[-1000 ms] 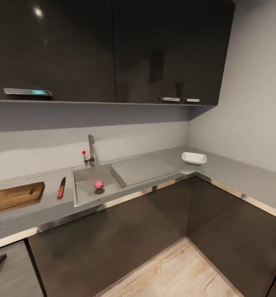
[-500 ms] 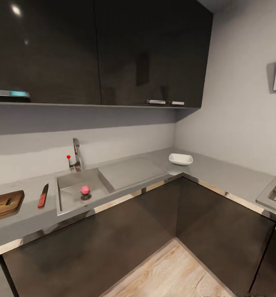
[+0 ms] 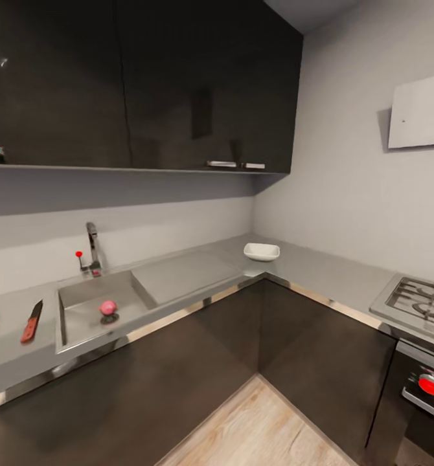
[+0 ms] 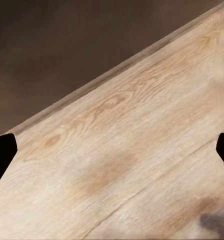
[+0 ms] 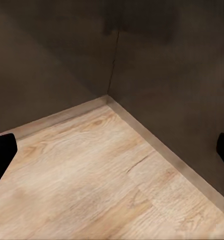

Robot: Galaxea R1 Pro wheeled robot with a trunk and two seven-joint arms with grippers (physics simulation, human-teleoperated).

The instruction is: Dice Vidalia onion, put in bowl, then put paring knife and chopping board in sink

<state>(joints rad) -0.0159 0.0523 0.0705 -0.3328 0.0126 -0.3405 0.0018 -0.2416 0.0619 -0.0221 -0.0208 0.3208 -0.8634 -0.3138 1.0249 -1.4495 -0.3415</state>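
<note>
- head view: vidalia onion (image 3: 107, 307) rests by the drain in the sink (image 3: 87, 323), untouched; paring knife (image 3: 31, 321) lies on the countertop (image 3: 320, 268) beside it, bowl (image 3: 261, 252) waits in the corner.
- left wrist view: left gripper (image 4: 112, 150), fingers spread, over wood floor (image 4: 132, 165), carrying nothing.
- right wrist view: right gripper (image 5: 112, 150) likewise wide apart, empty, facing the cabinets (image 5: 51, 65), probably stowed for travel.

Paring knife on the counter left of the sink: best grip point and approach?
Probably the red handle of the paring knife, taken from above with the fingers across its width. It lies flat on the countertop beside the sink, dark blade pointing toward the back wall, handle end nearest the counter's front edge.
</note>
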